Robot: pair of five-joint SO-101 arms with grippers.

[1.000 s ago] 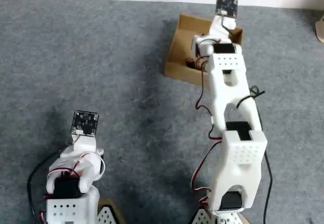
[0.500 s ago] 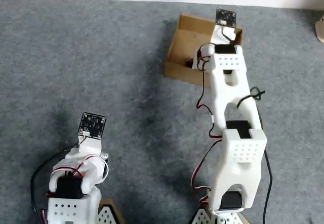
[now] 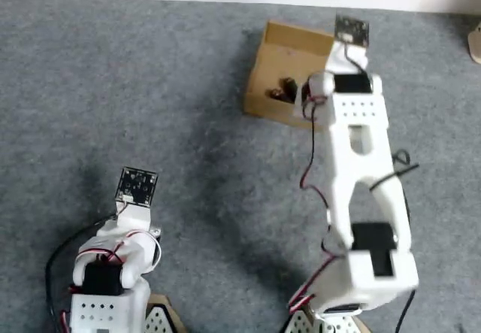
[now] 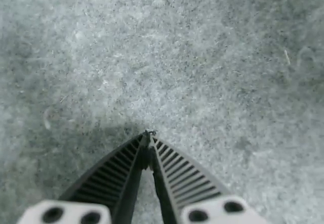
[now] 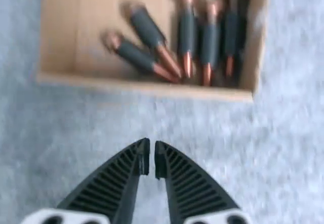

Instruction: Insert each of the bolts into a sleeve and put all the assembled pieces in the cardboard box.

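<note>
The cardboard box point(image 3: 269, 51) stands at the back of the grey carpet. Several assembled pieces point(image 5: 187, 34), copper bolts in dark grey sleeves, lie inside the cardboard box point(image 5: 61, 77); some show as assembled pieces point(image 3: 283, 92) from above. My right gripper point(image 5: 150, 158) hangs over the carpet just outside the box's wall, shut and holding nothing. The right arm point(image 3: 359, 130) stretches along the box's right side. My left gripper point(image 4: 148, 145) points down at bare carpet, shut and holding nothing. The left arm point(image 3: 124, 228) sits folded at the front left.
Grey carpet point(image 3: 150, 92) covers the whole table, with wide free room to the left and in the middle. A pale object point(image 3: 475, 43) pokes in at the right edge. Red and black cables point(image 3: 312, 168) hang beside the right arm.
The right arm has pulled back out of the box and swung to the right, uncovering the pieces inside. The left arm drew back slightly toward its base, then kept still.
</note>
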